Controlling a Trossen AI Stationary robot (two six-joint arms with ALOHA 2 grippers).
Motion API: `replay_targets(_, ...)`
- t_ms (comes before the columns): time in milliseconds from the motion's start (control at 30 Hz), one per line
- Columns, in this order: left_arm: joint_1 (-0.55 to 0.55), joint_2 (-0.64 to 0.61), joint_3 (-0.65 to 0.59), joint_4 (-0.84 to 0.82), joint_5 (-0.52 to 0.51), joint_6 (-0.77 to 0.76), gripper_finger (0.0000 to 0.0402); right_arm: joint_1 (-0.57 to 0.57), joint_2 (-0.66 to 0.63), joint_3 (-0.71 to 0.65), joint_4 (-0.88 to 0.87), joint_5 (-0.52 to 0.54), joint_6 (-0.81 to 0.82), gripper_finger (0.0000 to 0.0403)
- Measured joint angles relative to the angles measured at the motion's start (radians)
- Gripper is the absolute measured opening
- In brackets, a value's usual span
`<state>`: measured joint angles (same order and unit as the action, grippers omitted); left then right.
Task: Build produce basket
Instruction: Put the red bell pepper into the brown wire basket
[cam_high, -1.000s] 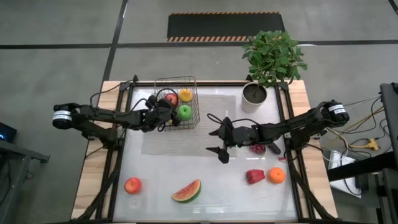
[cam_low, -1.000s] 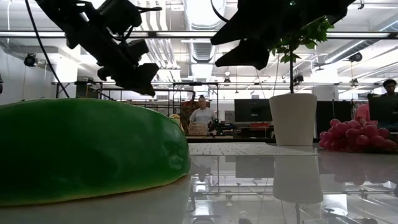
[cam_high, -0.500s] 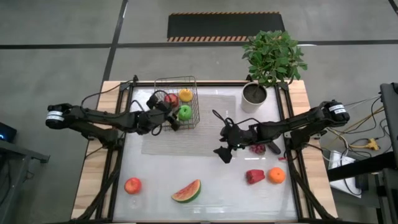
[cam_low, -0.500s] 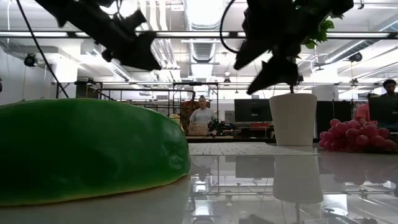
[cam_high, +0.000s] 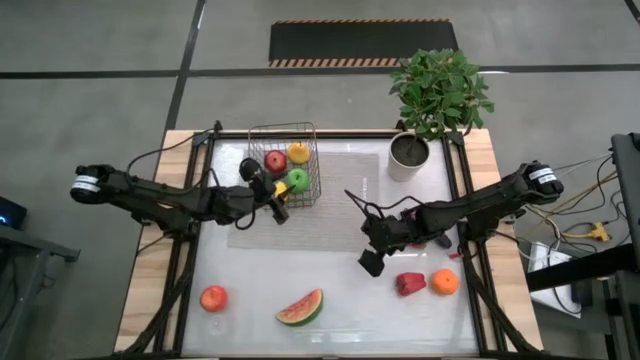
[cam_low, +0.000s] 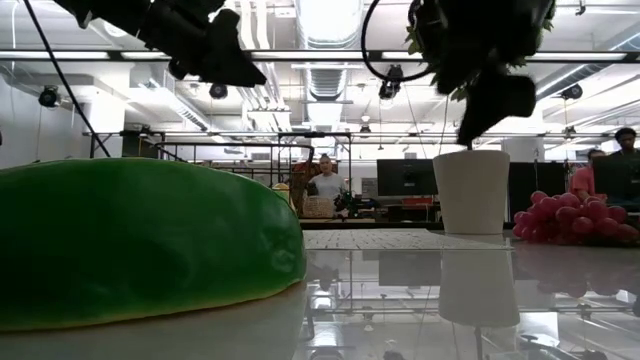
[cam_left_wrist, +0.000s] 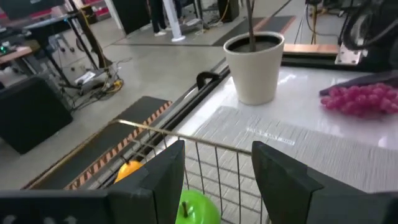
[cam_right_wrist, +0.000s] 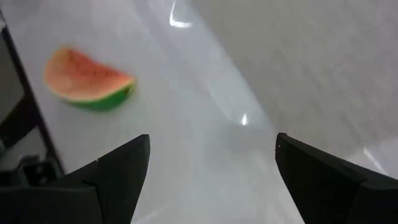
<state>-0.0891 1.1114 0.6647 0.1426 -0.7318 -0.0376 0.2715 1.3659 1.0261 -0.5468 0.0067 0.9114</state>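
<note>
Near the tabletop's far edge, the wire basket (cam_high: 283, 165) holds three fruits; the left gripper (cam_high: 275, 205) hovers beside it, half-open and empty, while the right gripper (cam_high: 372, 258), wide open, comes down near the grapes, probably next.

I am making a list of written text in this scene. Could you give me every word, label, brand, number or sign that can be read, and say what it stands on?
No readable text in any view.
Striped floor mat: orange and black hazard stripes only, no words.
White plant pot: plain, no label.
Wire basket and the fruit in it: no labels or stickers visible.
Monitors in the room behind: too small to read.
</note>
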Motion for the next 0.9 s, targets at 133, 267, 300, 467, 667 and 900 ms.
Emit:
replay_targets(133,0.001,0.0,0.0,0.006,0.0,0.015,0.017,0.033,0.0,0.059,-0.144,-0.033,0.062,0.0327)
replay_targets(267,0.001,0.0,0.0,0.007,0.0,0.019,0.017,0.071,0.0,0.128,-0.334,-0.034,0.177,0.0327)
replay_targets(300,0.001,0.0,0.0,0.006,0.0,0.019,0.017,0.082,0.0,0.143,-0.377,-0.033,0.215,0.0327)
replay_targets(467,-0.002,0.0,0.0,0.007,0.0,0.019,0.017,0.144,0.0,0.183,-0.521,-0.024,0.412,0.0327)
replay_targets(667,-0.003,0.0,0.0,0.007,0.0,0.02,0.017,0.224,0.0,0.178,-0.555,-0.033,0.615,0.0327)
replay_targets(900,-0.003,0.0,0.0,0.007,0.0,0.025,0.017,0.266,0.023,0.177,-0.557,-0.033,0.746,0.0327)
